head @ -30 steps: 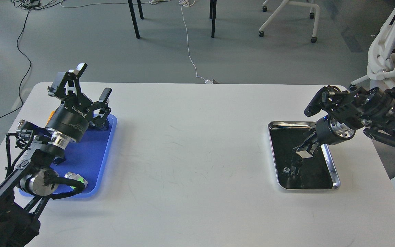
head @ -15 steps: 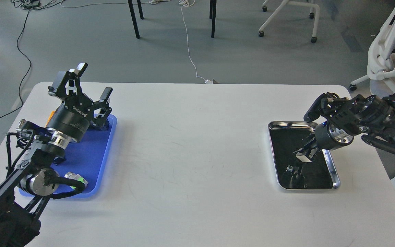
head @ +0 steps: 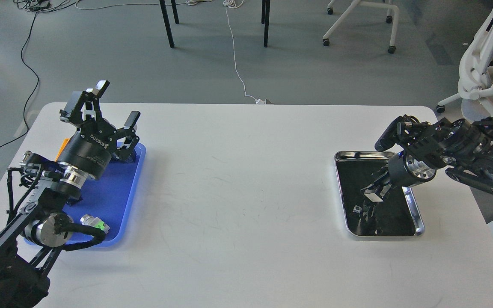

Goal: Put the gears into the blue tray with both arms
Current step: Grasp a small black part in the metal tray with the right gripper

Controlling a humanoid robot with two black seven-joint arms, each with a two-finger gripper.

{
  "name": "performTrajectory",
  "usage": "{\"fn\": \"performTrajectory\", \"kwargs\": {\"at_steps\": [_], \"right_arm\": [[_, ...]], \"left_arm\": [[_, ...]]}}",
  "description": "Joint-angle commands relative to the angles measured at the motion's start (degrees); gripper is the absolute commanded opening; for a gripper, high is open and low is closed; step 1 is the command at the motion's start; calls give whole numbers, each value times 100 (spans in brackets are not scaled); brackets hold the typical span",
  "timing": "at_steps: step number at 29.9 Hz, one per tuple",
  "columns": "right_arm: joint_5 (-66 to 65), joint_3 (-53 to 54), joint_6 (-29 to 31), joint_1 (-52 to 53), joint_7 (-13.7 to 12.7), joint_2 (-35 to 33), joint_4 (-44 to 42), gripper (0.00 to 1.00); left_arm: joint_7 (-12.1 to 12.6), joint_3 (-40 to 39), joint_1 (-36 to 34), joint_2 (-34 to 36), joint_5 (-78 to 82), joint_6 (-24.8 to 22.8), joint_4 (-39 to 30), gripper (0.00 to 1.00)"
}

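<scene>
Head view: right gripper (head: 374,192) has drifted left and lower into the steel tray (head: 417,218) – closing on a pick; finger gap unreadable, no gears discernible there. Left gripper (head: 116,105) unmoved, spread wide, empty, over the blue tray (head: 114,192) far end.

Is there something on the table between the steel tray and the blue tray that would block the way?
Nothing visible does. The table between the steel tray and the blue tray is bare white surface. Only the left end effector, open, hangs over the blue tray's far end.
</scene>
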Motion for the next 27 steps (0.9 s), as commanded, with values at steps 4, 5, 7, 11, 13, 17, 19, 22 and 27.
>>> {"fn": "performTrajectory", "kwargs": {"at_steps": [4, 5, 7, 11, 13, 17, 19, 22, 27], "right_arm": [[0, 4, 0, -91, 0, 62, -74, 56], [0, -5, 0, -100, 0, 70, -83, 54], [0, 4, -26, -100, 0, 71, -83, 51], [0, 4, -35, -100, 0, 79, -136, 43], [0, -5, -35, -100, 0, 88, -136, 35], [0, -5, -26, -100, 0, 106, -136, 24], [0, -5, -26, -91, 0, 114, -136, 22], [0, -5, -26, -91, 0, 114, -136, 20], [26, 4, -26, 32, 0, 114, -101, 20]], "left_arm": [[0, -8, 38, 18, 9, 0, -72, 98], [0, -8, 38, 18, 0, 0, -81, 98], [0, -8, 47, 18, 0, 0, -81, 98], [0, -8, 38, 26, 0, 0, -90, 98], [0, -8, 47, 26, 0, 0, -90, 98], [0, -8, 38, 26, 9, -9, -90, 98], [0, -8, 38, 26, 9, 0, -90, 98], [0, -8, 47, 35, 9, -9, -90, 98], [0, -17, 38, 35, 9, -17, -90, 98]]}}
